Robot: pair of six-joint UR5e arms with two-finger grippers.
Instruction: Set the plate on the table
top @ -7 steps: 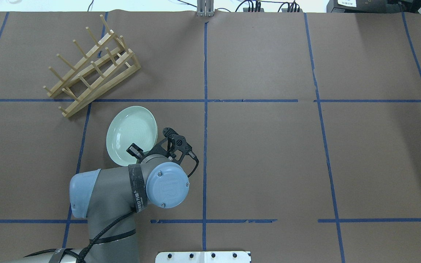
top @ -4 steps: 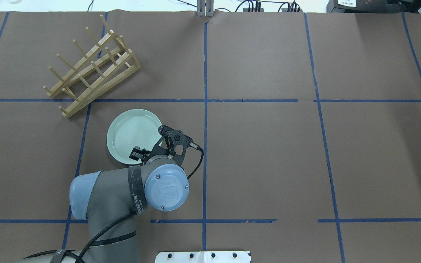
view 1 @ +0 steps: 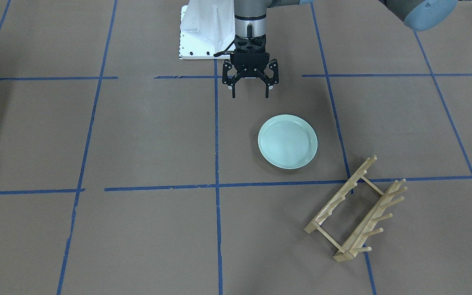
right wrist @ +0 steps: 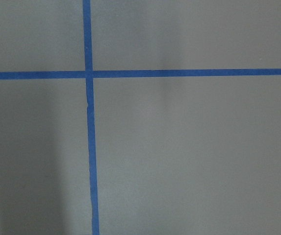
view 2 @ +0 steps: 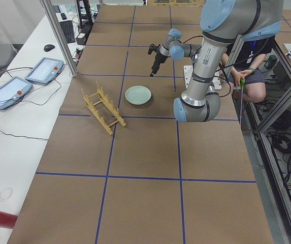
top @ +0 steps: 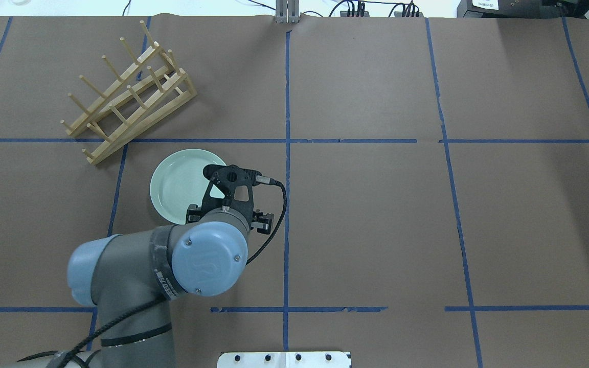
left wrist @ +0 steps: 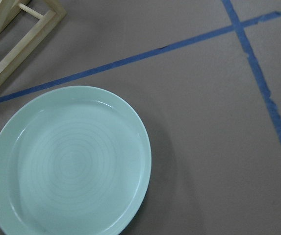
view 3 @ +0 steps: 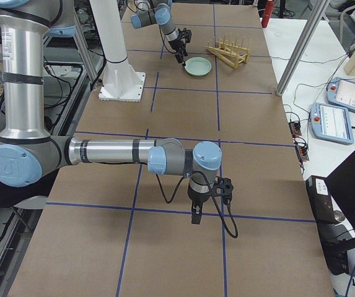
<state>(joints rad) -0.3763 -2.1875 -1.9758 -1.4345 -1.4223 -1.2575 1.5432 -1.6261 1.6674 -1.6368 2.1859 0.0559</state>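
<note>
The pale mint-green plate lies flat on the brown table, one square in from the wooden peg rack. It also shows in the overhead view and fills the lower left of the left wrist view. My left gripper is open and empty. It hangs above the table on the robot's side of the plate, apart from it. My right gripper shows only in the exterior right view, well above the table far from the plate. I cannot tell whether it is open or shut.
The light wooden peg rack stands empty beyond the plate, across a blue tape line. The white robot base plate lies behind the left gripper. The right wrist view shows only brown table with crossing tape lines.
One second ago my left gripper held the plate tilted. The plate now lies flat, and the gripper has let go, risen, moved sideways and turned.
</note>
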